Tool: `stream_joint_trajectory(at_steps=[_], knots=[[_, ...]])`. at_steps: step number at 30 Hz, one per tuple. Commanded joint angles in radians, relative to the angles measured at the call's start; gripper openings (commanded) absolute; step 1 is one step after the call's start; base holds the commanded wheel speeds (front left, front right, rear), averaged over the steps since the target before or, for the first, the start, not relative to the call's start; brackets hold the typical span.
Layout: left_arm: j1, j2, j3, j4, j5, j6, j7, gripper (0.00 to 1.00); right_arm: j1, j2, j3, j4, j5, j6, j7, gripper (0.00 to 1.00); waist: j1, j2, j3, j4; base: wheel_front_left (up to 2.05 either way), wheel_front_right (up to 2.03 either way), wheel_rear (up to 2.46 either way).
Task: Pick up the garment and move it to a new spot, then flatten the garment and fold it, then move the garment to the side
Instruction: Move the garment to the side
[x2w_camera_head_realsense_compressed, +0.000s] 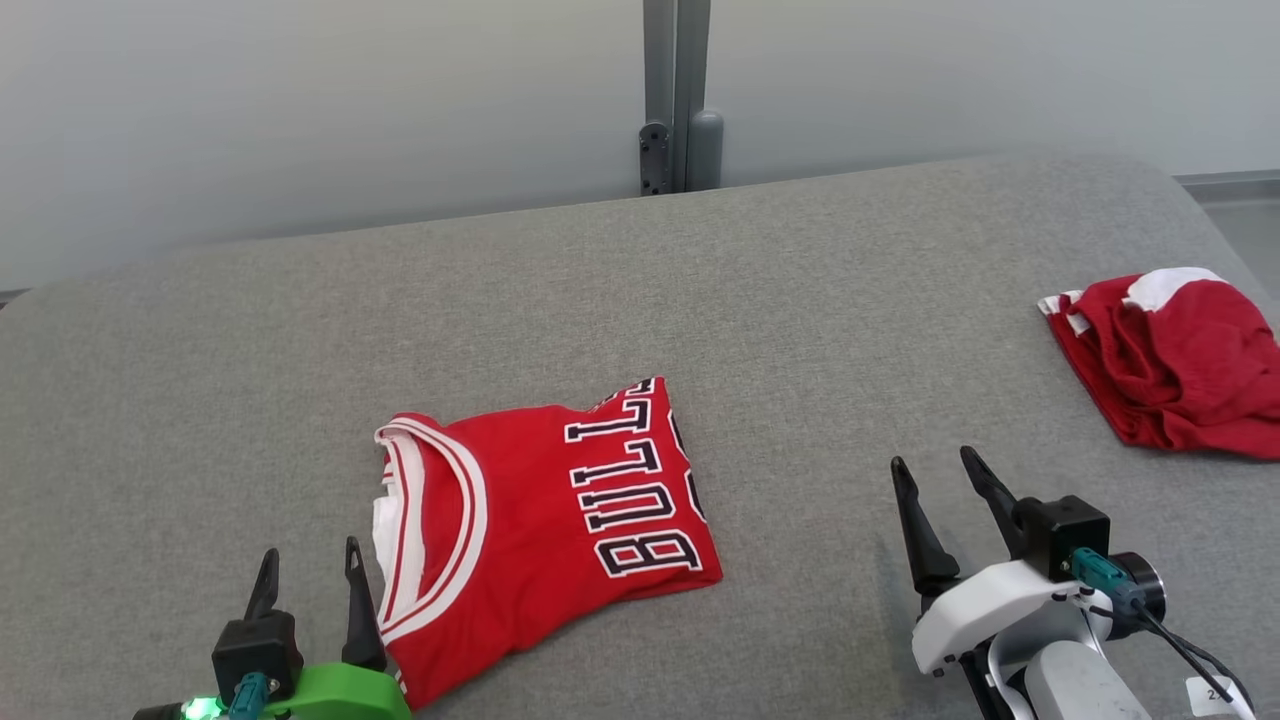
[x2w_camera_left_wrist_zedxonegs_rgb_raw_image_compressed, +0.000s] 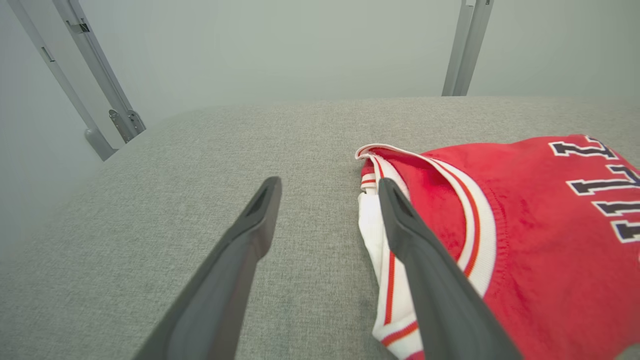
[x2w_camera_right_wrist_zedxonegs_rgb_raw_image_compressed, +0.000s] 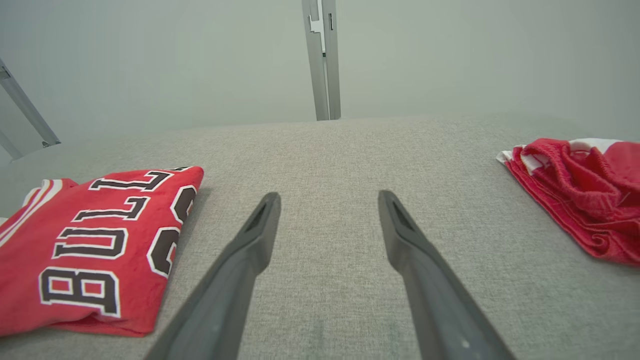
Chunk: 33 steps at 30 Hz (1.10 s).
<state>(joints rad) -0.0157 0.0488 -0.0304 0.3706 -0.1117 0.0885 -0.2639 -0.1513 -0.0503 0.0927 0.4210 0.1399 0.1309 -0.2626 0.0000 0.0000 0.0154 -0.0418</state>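
A folded red basketball jersey with white-and-red trim and dark "BULL" lettering (x2w_camera_head_realsense_compressed: 540, 520) lies flat on the grey fabric-covered bench (x2w_camera_head_realsense_compressed: 800, 300), near the bench's near edge and left of its middle. Its trimmed opening faces the bench's left edge, and the lettering runs along its right side, reading sideways.

The left claw (x2w_camera_head_realsense_compressed: 310, 548) sits at the near edge, just beside the jersey's left, trimmed side. Its two dark fingers are spread apart with nothing between them. In the left wrist view the left claw (x2w_camera_left_wrist_zedxonegs_rgb_raw_image_compressed: 328, 182) has one finger over bare grey fabric, while the other crosses in front of the jersey (x2w_camera_left_wrist_zedxonegs_rgb_raw_image_compressed: 540, 235) at the white band. That finger is clear of the cloth.

The right claw (x2w_camera_head_realsense_compressed: 933, 458) is also near the near edge, to the right of the jersey and apart from it, with bare bench between them. It too is released, fingers wide and empty. In the right wrist view the right claw (x2w_camera_right_wrist_zedxonegs_rgb_raw_image_compressed: 328, 195) points across bare fabric towards the far edge, with the jersey (x2w_camera_right_wrist_zedxonegs_rgb_raw_image_compressed: 95, 250) off to its left.

A second red-and-white garment, crumpled (x2w_camera_head_realsense_compressed: 1170, 360), lies at the bench's right edge, well apart from the jersey, and shows to the right in the right wrist view (x2w_camera_right_wrist_zedxonegs_rgb_raw_image_compressed: 580, 190). A grey metal post (x2w_camera_head_realsense_compressed: 675, 90) stands behind the far edge against a pale wall.
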Motion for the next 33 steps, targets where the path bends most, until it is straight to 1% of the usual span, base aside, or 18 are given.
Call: stream_joint_trajectory(at_steps=[1,4,7,13,17,23,27,33], knots=[[0.015,0.004,0.008,-0.006,0.008,0.005,0.000,1.00,0.012,-0.001,-0.001,-0.006,0.008,-0.001,-0.002,1.00,0.0000,0.0000,-0.010,-0.013,0.00,0.00,0.00],[0.014,0.004,0.004,-0.007,-0.004,0.008,0.000,1.00,0.018,-0.001,-0.001,-0.004,0.005,-0.001,-0.002,1.00,0.0000,0.0000,0.000,-0.009,0.00,0.00,0.00],[0.002,0.004,-0.010,-0.008,-0.022,-0.002,0.000,1.00,0.010,-0.001,0.016,0.006,0.011,-0.001,-0.002,1.00,0.0000,0.0000,0.017,0.007,0.00,0.00,0.00],[-0.040,0.004,-0.047,-0.014,-0.034,-0.008,0.000,1.00,-0.066,-0.001,0.113,0.044,0.050,-0.001,-0.002,1.00,0.0000,0.0000,0.093,0.087,0.00,0.00,0.00],[-0.070,0.004,-0.073,-0.010,-0.040,-0.010,0.000,1.00,-0.136,-0.002,0.166,0.109,0.079,-0.001,-0.002,1.00,0.0000,0.0000,0.141,0.166,0.00,0.00,0.00],[-0.092,0.004,-0.097,-0.014,-0.048,-0.002,0.000,1.00,-0.230,-0.002,0.180,0.218,0.133,-0.001,-0.002,1.00,0.0000,0.0000,0.187,0.278,0.00,0.00,0.00],[-0.095,0.003,-0.099,-0.019,-0.050,0.001,0.000,1.00,-0.260,-0.003,0.212,0.275,0.171,-0.001,-0.002,1.00,0.0000,0.0000,0.201,0.317,0.00,0.00,0.00],[-0.097,0.003,-0.106,-0.024,-0.051,0.002,0.000,1.00,-0.284,-0.003,0.320,0.390,0.262,0.000,0.001,1.00,0.0000,0.0000,0.213,0.333,0.00,0.00,0.00]])
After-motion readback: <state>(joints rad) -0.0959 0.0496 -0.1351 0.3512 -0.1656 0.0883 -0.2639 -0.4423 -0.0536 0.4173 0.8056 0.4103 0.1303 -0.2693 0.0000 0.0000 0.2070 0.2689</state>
